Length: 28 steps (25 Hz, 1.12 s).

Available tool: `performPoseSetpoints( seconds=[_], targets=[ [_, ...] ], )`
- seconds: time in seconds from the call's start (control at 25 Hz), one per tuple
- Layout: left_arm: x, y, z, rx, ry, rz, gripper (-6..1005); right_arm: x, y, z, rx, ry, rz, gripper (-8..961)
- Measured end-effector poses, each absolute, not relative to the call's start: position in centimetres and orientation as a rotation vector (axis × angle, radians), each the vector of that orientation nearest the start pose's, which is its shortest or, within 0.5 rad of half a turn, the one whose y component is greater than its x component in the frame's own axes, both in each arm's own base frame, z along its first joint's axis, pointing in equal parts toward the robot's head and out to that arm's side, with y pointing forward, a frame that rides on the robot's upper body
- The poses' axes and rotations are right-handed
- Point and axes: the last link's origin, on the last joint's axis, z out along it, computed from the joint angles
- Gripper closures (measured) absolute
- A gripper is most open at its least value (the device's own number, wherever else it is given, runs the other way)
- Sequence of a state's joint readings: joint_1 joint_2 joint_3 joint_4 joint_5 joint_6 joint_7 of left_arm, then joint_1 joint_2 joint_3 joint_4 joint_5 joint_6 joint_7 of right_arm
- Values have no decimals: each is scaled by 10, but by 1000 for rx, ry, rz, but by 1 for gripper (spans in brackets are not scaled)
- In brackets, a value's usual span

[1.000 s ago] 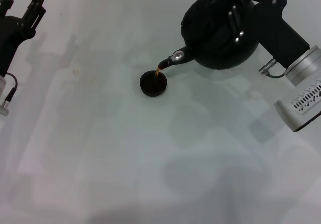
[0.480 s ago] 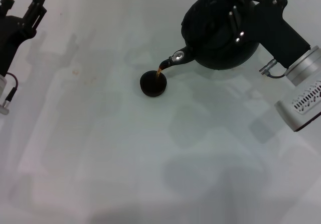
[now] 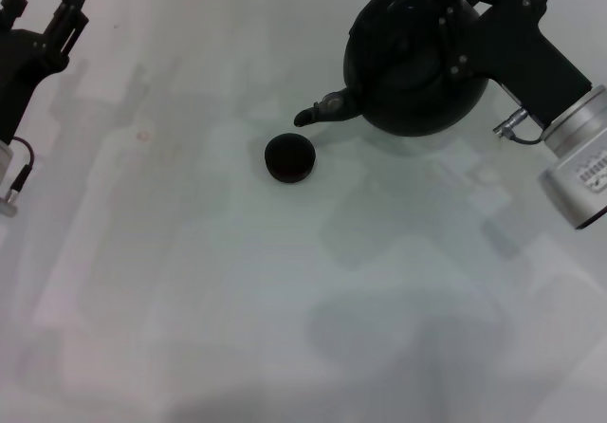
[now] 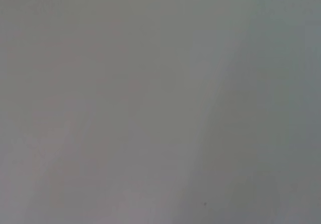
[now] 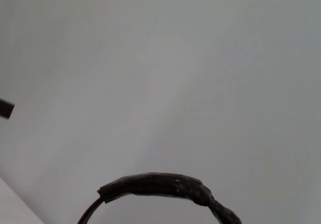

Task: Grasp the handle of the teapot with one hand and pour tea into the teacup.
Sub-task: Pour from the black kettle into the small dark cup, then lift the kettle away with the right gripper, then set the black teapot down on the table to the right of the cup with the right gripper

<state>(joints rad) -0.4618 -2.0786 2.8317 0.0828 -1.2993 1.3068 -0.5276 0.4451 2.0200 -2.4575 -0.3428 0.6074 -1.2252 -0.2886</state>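
right claw: clenched on the handle, far right of the scene; carries the pot clear of the worktop, so tilt can be set from the wrist.
pot: hangs far right, held near level; spout points left toward the cup but stops short of it, above and to its right. No stream at the spout, so pouring judged paused or finished.
cup: stands upright on the worktop near the middle, apart from the pot, just left of and nearer than the spout tip; placed where a small leftward tip of the pot would reach it. Too dark inside to tell the fill.
tea: none visible in the air; none seen spilled beside the cup.
left claw: parked at the far left edge, well apart from cup and pot; released, fingers spread, nothing between them. Kept out of the way, since the job needs one arm only.
worktop: pale, smooth, faintly glossy; soft shadows of arms and pot lie across it; a small reddish mark left of the cup.
room: nothing beyond the worktop shown; left wrist view gives only blank pale surface.
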Motion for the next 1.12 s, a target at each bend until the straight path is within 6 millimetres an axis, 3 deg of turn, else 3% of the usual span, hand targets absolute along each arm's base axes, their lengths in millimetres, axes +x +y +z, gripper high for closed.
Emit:
performPoseSetpoints(
  seconds=[0.52,0.88,1.12],
  targets=[
    [-321,320,-15,-1611,-750,-1004,165,267,327,-43,-1910,233,825,839],
    [-322,319,-15,-1609,-752,-1002,165,301,322,-26,-1838,465,855,839],
    [-320,321,-15,-1612,-748,-1005,165,315,306,-23,-1835,482,849,838]
  ],
)
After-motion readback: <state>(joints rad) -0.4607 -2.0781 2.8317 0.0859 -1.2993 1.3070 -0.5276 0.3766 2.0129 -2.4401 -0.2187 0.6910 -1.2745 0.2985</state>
